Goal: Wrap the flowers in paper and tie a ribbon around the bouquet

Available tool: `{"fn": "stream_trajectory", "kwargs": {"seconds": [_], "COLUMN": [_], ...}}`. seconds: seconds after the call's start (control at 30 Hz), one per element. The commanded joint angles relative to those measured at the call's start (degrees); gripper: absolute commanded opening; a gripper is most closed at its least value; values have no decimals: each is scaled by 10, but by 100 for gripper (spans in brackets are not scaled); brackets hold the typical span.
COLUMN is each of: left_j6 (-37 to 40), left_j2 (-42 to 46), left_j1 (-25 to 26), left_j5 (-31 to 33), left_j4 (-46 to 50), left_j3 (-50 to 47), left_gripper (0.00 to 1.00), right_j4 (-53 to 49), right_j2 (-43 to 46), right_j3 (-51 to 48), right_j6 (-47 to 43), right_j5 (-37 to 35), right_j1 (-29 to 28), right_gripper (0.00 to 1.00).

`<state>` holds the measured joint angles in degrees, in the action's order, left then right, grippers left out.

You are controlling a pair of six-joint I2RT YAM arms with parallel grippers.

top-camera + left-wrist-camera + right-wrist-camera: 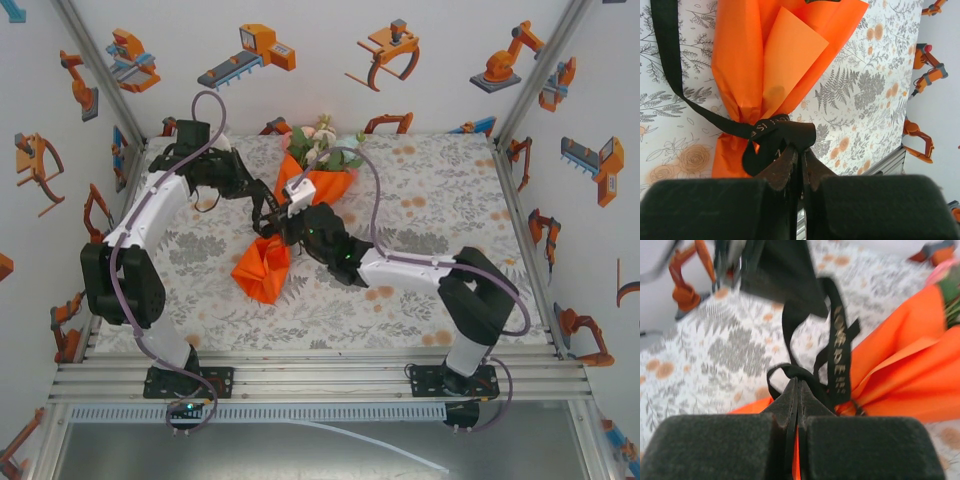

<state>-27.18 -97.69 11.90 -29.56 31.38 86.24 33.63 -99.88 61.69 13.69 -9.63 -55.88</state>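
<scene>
The bouquet lies slanted across the middle of the table, the flowers (318,141) at its far end and the orange paper (262,268) flaring at the near end. Both grippers meet at its narrow waist. In the left wrist view the black ribbon (771,131) circles the pinched paper (740,65), one tail running up to the left. My left gripper (801,148) is shut on a fold of that ribbon. My right gripper (798,381) is shut on a ribbon loop (790,371), a lettered strand (840,365) hanging beside the paper (900,355). From above, the left gripper (268,212) and right gripper (297,228) nearly touch.
The grey floral table cover (440,200) spreads around the bouquet. White walls with orange robot stickers (130,60) enclose three sides. An aluminium rail (320,375) runs along the near edge. The right arm's purple-grey cable (372,200) arcs over the flowers.
</scene>
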Motion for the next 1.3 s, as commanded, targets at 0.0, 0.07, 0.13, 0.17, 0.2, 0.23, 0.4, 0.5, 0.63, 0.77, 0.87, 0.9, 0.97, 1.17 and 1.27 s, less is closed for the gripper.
{"fn": "stream_trajectory", "kwargs": {"seconds": [0.0,0.07,0.13,0.17,0.2,0.23,0.4,0.5,0.63,0.77,0.87,0.9,0.97,1.17,1.27], "left_j6": [55,93,130,142,151,159,146,137,131,137,160,177,208,329,342], "left_j2": [6,10,19,24,29,35,50,54,58,59,57,53,31,-105,-148], "left_j1": [-3,-3,-3,-3,-3,-3,-3,-3,-5,-8,-6,-1,18,122,128], "left_j5": [-15,21,70,89,106,118,188,206,207,225,168,119,58,103,92], "left_j4": [33,66,99,108,113,116,120,120,123,142,145,141,148,256,258], "left_j3": [14,21,25,22,16,10,-31,-53,-47,-5,30,41,74,224,243], "left_gripper": [11,11,12,12,13,15,23,31,37,49,51,51,51,49,48], "right_j4": [9,-3,-21,-29,-37,-44,-51,-54,-59,-61,-61,-59,-49,-26,-17], "right_j2": [-25,-30,-26,-22,-16,-10,10,17,25,29,32,34,39,47,47], "right_j3": [3,12,14,12,7,0,-45,-60,-60,-57,-57,-60,-71,-110,-119], "right_j6": [28,29,27,26,23,21,21,20,1,-21,-31,-35,-41,-48,-48], "right_j5": [17,26,19,11,4,-5,-20,-9,-27,-48,-41,-37,-31,-8,-5], "right_j1": [-7,-8,-8,-8,-8,-8,-8,-7,-6,-6,-6,-6,-6,-2,0], "right_gripper": [0,0,0,0,0,0,0,0,0,0,0,0,0,0,0]}}
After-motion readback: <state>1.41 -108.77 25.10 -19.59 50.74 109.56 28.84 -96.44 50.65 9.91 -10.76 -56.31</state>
